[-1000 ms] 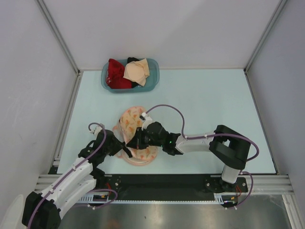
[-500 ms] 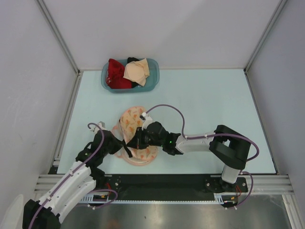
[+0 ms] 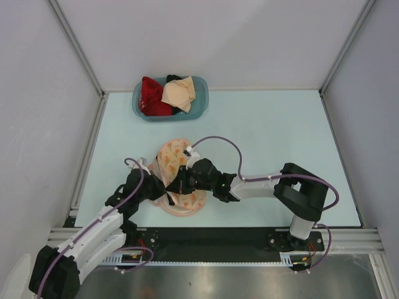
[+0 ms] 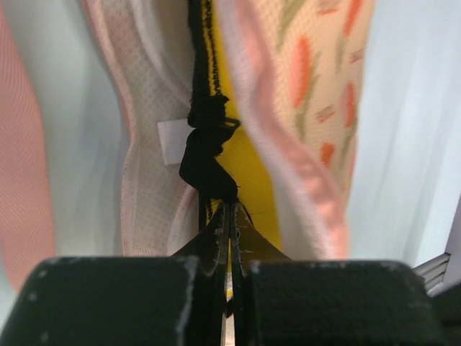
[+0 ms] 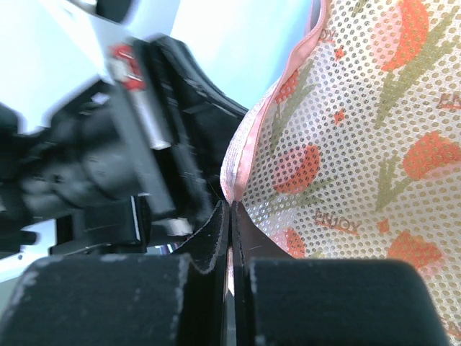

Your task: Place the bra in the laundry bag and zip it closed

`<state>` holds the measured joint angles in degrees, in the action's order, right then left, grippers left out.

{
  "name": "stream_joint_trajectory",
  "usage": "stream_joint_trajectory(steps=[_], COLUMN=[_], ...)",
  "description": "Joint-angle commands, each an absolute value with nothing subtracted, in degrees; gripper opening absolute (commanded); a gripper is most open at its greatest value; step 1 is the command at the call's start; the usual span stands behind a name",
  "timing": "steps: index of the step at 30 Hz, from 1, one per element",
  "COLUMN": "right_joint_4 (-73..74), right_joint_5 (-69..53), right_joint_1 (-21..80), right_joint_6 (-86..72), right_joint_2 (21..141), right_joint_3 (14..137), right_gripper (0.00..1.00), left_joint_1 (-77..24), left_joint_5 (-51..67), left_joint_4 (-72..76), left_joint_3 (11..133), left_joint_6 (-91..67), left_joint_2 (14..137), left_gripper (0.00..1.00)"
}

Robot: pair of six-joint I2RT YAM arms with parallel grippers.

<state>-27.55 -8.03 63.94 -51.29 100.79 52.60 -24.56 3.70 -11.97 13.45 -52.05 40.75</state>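
Top view: laundry bag (image 3: 181, 179) lies on the desk (image 3: 268, 143) just ahead of the arm bases, well apart from the blue basket (image 3: 169, 99) at the far edge. Left hand (image 3: 164, 190) and right hand (image 3: 180, 186) meet at the bag's near-left edge, nearly touching. Can't make out the fingers or the bra from up here.

Left wrist: fingers pressed together, clamped on the black strap (image 4: 207, 155) of the bra (image 4: 248, 169). Its yellow fabric sits in the gap between the bag's two mesh walls (one plain pink on the left, one printed on the right).

Right wrist: fingers together, pinching the bag's pink rim (image 5: 241, 155). The printed mesh fills the right of the view, the left arm's black body just beside the rim on the left.
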Motion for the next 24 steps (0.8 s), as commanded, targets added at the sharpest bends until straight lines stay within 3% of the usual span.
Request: stream_joint_trajectory(steps=[1,9,13,14,17,22,24], right_joint_4=[-29.9,-29.5,-29.5,-29.5,-29.5,-29.4,-29.4], right_joint_5=[-8.3,-8.4,-8.5,-8.4,-8.5,-8.7,-9.0], right_joint_1=[63.9,63.9,63.8,63.7,63.8,63.7,63.6], right_joint_6=[-52.2,-52.0,-51.9,-51.9,-51.9,-51.8,-51.8], right_joint_2=[99.3,99.1,99.2,99.2,99.1,99.2,99.4], right_joint_3=[53.2,53.2,53.0,53.0,52.9,53.0,53.1], right_gripper=[0.00,0.00,0.00,0.00,0.00,0.00,0.00], left_joint_1=[-24.4,-24.3,-24.3,-24.3,-24.3,-24.3,-24.3], left_joint_5=[5.4,0.4,0.1,-2.2,-3.2,-6.8,-8.2], left_joint_4=[-5.5,-13.2,-17.9,-20.0,-24.4,-31.2,-33.8], left_joint_3=[11.8,12.8,14.0,14.4,16.1,19.2,20.1], left_joint_6=[-51.6,-53.1,-54.2,-54.7,-54.9,-56.6,-57.9], left_joint_2=[44.4,41.0,35.6,34.1,32.1,31.0,30.3], left_gripper=[0.00,0.04,0.25,0.35,0.45,0.50,0.48])
